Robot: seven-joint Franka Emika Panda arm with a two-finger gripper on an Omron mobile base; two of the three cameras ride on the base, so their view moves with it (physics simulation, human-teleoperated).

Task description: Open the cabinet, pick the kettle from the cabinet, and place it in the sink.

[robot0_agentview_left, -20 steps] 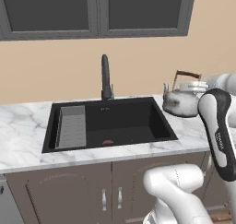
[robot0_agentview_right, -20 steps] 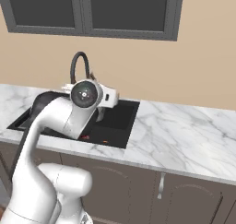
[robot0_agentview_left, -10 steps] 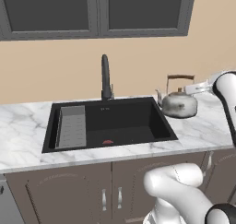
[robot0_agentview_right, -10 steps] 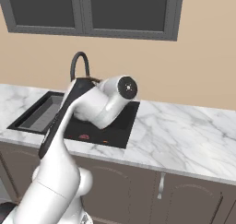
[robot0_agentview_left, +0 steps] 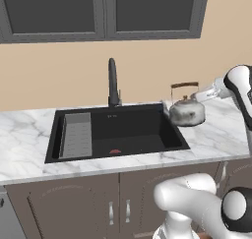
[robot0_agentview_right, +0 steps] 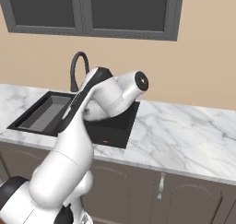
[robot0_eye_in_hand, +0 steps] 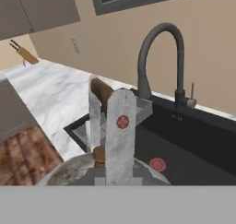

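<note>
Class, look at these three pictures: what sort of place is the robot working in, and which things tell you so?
Most likely a home kitchen, though a rendered one. A black sink with a tall faucet is sunk in a white marble counter, wall cabinets hang above it, and a metal kettle is being carried over.

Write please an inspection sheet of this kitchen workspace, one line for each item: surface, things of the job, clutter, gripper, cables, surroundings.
Surface: white marble counter with the black sink sunk into it.
Job's things: kettle held by the metal upright of its handle, at the sink's right edge, partly over the counter; whether it touches down cannot be told. The cabinet it came from: nothing seen.
Clutter: grey ribbed tray in the sink's left part; small red spot on the sink floor.
Gripper: gripper shut on the kettle's handle.
Cables: nothing seen.
Surroundings: black faucet behind the sink, grey-framed dark-glass cabinets above, brown lower cabinets below.
</note>
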